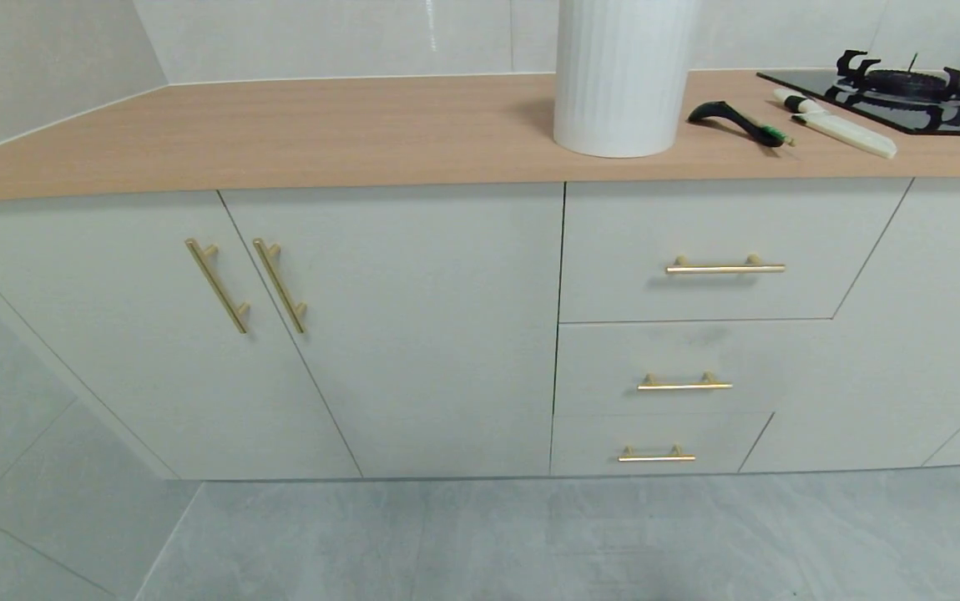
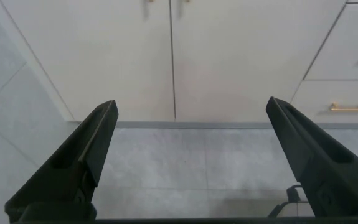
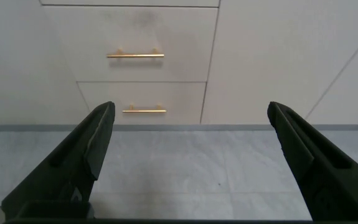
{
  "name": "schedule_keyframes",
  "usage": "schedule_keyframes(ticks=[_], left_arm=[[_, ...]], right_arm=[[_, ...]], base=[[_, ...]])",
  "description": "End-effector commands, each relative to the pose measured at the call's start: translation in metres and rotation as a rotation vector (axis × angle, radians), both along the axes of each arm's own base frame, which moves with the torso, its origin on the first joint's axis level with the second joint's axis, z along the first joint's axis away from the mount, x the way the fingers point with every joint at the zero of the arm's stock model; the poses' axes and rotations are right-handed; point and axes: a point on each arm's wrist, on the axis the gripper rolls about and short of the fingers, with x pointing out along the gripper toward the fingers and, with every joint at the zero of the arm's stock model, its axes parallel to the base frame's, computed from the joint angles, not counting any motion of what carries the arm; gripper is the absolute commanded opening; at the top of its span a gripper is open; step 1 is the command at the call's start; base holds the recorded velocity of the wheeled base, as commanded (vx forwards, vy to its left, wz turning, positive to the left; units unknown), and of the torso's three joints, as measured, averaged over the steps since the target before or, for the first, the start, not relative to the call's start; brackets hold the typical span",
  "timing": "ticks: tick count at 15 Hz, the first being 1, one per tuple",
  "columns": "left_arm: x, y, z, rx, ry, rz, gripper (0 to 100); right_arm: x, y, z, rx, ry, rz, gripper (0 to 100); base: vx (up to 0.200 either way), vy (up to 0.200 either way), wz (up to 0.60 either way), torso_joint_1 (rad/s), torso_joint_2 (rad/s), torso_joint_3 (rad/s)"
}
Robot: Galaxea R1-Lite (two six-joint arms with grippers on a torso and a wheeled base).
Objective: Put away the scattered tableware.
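Well above the wide-spread, empty fingers (image 3: 85,155) of the right gripper (image 3: 191,107) and left gripper (image 2: 191,104), the curved black-handled utensil (image 1: 739,119) and cream-white knife (image 1: 839,127) are seen lying on the wooden countertop (image 1: 321,133), so the arms are best raised before anything is grasped.

White jar (image 1: 620,79) w/ fine vertical ribs, on tan wood-grain counter (image 1: 321,133). Right of jar: black tool (image 1: 735,121) w/ green tip, cream knife (image 1: 839,129) w/ black band, glossy black stove (image 1: 906,96). Below jar: off-white cabinets (image 1: 413,334), gold handles (image 1: 725,267), mottled grey floor (image 1: 572,534). Left gripper (image 2: 190,106) & right gripper (image 3: 190,107) black.
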Motion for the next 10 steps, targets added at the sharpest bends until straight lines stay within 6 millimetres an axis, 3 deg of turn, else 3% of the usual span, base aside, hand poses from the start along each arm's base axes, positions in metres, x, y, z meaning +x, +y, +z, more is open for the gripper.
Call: schedule_keyframes(ticks=[1,7,10], left_arm=[[0.0001,0.0,0.0001,-0.001,0.001,0.001,100],[0.0001,0.0,0.0001,-0.001,0.001,0.001,100],[0.0001,0.0,0.0001,-0.002,0.001,0.001,100]], right_arm=[[0.0001,0.0,0.0001,0.0,0.001,0.0,100],[0.0001,0.0,0.0001,-0.002,0.001,0.0,100],[0.0001,0.0,0.0001,-0.002,0.001,0.002,100]], base=[[0.0,0.0,0.0,0.0,0.0,0.0],[0.2,0.0,0.0,0.003,0.0,0.003],[0.0,0.0,0.0,0.0,0.0,0.0]])
